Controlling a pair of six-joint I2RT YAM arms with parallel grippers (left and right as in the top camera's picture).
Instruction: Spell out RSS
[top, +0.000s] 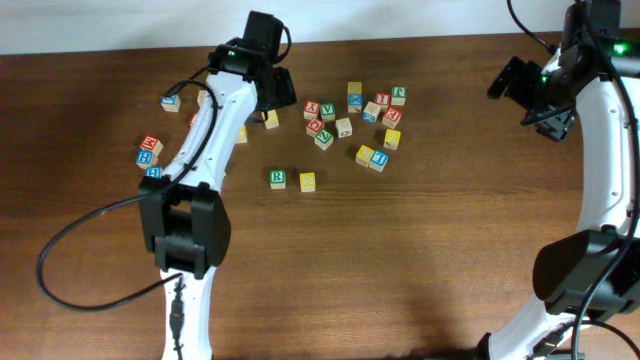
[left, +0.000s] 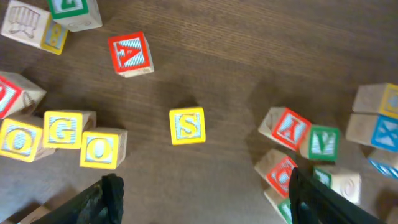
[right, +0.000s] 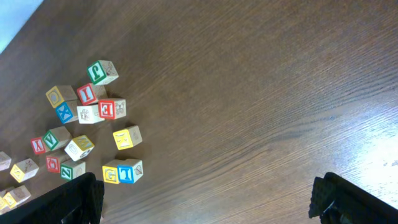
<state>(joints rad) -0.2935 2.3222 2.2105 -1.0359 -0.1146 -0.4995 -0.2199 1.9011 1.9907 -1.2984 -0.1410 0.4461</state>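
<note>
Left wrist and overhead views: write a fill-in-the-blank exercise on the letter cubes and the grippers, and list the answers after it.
1. In the overhead view, the R cube has one neighbour cube close beside it, whose top face is ___.
2. In the left wrist view, the lone yellow cube shows the letter ___.
3. The A cube has a ___ face.
4. The left gripper and the right gripper both hold nothing, and their jaws stand ___.
Missing words: yellow; S; red; open.

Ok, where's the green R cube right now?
In the overhead view, the green R cube sits below the main pile, immediately left of a yellow cube.
</note>
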